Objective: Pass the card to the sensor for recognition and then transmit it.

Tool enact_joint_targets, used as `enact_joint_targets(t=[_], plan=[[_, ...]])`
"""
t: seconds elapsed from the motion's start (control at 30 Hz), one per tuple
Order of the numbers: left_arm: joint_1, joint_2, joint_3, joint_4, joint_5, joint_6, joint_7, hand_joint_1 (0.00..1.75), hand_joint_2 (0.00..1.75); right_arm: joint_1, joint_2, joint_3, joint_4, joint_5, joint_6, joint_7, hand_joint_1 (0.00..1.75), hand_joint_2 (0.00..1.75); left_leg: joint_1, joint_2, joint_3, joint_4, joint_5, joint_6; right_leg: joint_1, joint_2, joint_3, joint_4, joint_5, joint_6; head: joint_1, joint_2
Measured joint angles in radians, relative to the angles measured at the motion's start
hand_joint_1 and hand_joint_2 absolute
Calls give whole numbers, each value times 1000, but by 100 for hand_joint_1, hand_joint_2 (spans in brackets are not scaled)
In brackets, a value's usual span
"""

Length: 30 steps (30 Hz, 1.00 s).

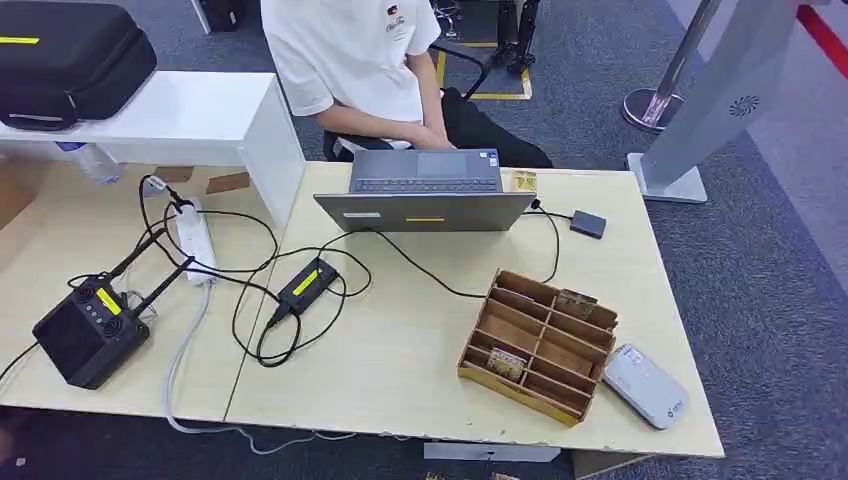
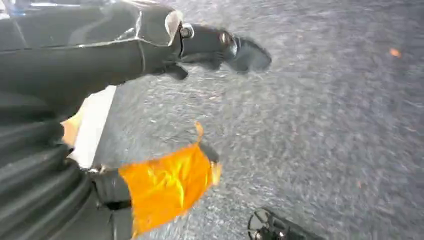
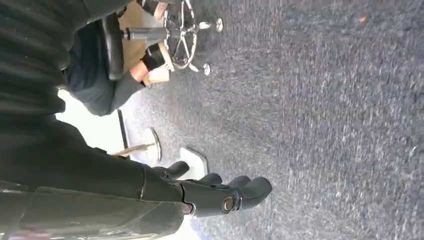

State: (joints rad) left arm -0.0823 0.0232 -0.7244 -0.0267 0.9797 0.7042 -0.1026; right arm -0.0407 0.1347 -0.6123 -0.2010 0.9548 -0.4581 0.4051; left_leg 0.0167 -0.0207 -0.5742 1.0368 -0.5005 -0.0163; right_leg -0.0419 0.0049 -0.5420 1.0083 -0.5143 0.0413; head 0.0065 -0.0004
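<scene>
A pale wooden table [image 1: 420, 380] is seen from the head view, with a brown compartmented wooden organizer [image 1: 540, 345] set near its right front corner. A card [image 1: 506, 363] is lodged in one of the organizer's front compartments, and a second card [image 1: 575, 302] is stood in a compartment at the back. Just beside the organizer, at the table's right edge, a white and grey card sensor [image 1: 645, 386] is laid flat. An open grey laptop [image 1: 425, 190] is placed at the far edge, and a person in a white T-shirt [image 1: 350, 50] is seated behind it. A small dark grey box [image 1: 588, 223] is cabled to the laptop. On the left a white power strip [image 1: 194, 240], a black adapter with a yellow label [image 1: 307, 285] and a black box with antennas [image 1: 90, 332] are joined by black cables. In the left wrist view the left hand [image 2: 200, 47] is held over grey carpet with nothing in it, its dark fingers extended. In the right wrist view the right hand [image 3: 215, 192] is likewise held empty over the carpet, its fingers loosely extended side by side.
</scene>
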Motion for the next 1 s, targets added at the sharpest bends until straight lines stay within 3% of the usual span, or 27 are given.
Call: enact_joint_targets(t=[0.17,0.2,0.3,0.33,0.6,0.63,0.7,0.73,1.0], plan=[[-19,-78,-11,0,30,-1,33,0,175,0,3,-15,0,4,30,2,0,175,-2,0,0,1,0,0,-2,0,1,-1,1,1,1,0],[-22,-93,-13,0,33,-1,38,0,175,0,3,-16,0,5,31,2,0,0,-3,0,0,2,0,0,-2,0,1,-1,1,1,0,0],[-29,-121,-23,0,40,-1,50,0,175,0,3,-16,0,9,34,2,0,0,-3,0,0,2,0,0,-2,0,1,-1,1,1,1,0],[-30,-129,-27,0,40,-1,51,0,0,0,3,-16,0,13,34,3,0,0,-3,0,0,2,0,0,-2,0,0,-1,1,1,1,0],[-38,-161,-39,0,46,-1,61,0,0,1,3,-17,0,17,41,6,0,0,-1,0,0,1,0,0,-1,0,0,-1,1,1,1,0],[-39,-163,-41,0,46,-1,61,0,175,1,3,-18,0,17,41,6,0,0,-1,0,0,1,0,0,-1,0,0,-1,1,1,1,0],[-40,-165,-43,0,46,-1,61,0,175,0,3,-18,0,17,42,6,0,0,-1,0,0,1,0,0,-1,0,0,-1,1,1,1,0],[-40,-165,-44,0,46,-1,61,0,175,1,3,-18,0,17,42,6,0,175,-1,0,0,1,0,0,-1,0,0,-1,1,1,1,0],[-38,-174,-47,-1,30,-22,57,0,175,7,3,-11,-5,-24,64,-22,0,175,-1,0,0,1,0,0,-1,0,1,-1,1,1,0,0]])
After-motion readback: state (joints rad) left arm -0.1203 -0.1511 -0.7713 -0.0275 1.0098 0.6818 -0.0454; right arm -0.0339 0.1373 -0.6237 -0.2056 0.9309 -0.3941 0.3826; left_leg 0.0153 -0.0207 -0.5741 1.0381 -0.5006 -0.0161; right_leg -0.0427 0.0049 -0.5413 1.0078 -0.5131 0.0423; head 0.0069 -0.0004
